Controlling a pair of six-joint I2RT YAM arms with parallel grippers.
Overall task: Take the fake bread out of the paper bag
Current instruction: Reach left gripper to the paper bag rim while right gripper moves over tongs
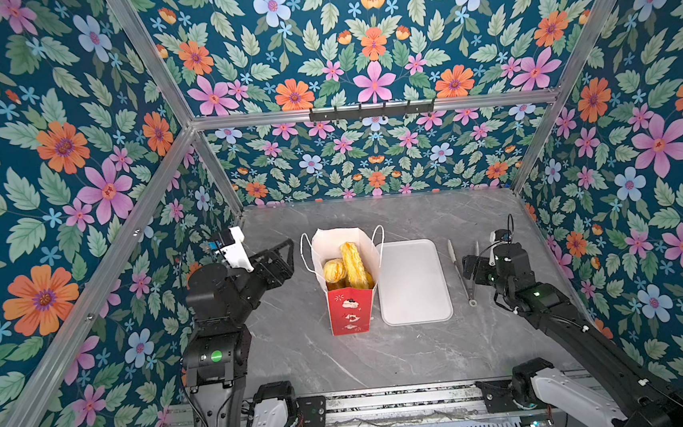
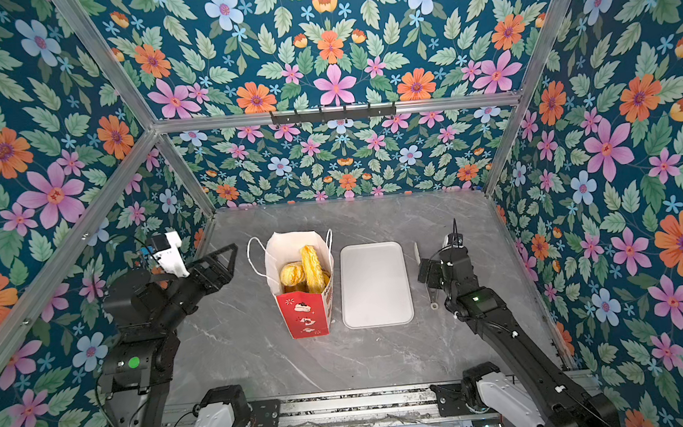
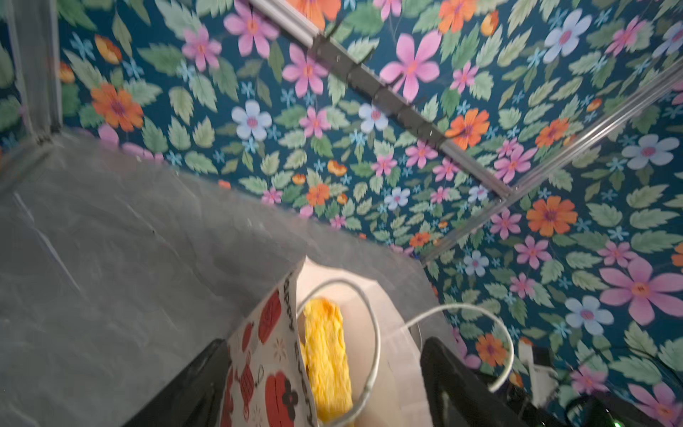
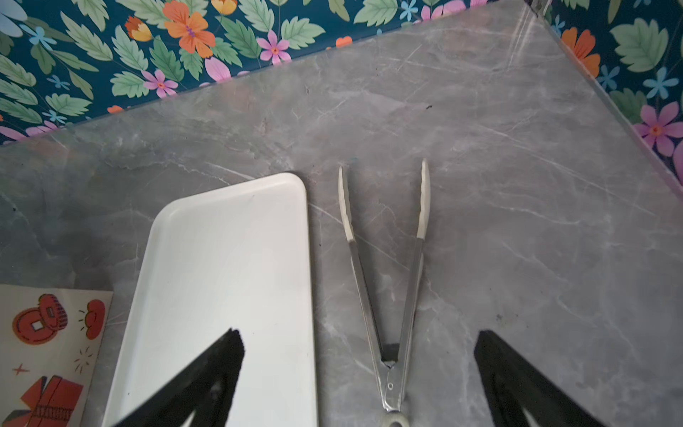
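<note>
The fake bread (image 1: 350,266) sits inside the upright paper bag (image 1: 349,310); the left gripper (image 1: 287,255), jaws wide and empty, is beside its cord handle (image 3: 376,332), the right gripper (image 4: 356,332) wide open, empty, above the tongs (image 4: 390,386); snagging that cord could tip the light bag.

1. We see walls (image 1: 63,144) on the left, far and right, papered dark teal with pink, orange and blue flowers.
2. Aluminium rails (image 1: 241,120) frame them; the far one carries a black hook rack (image 1: 371,112).
3. Below lies a grey marbled tabletop (image 1: 343,360), evenly lit.
</note>
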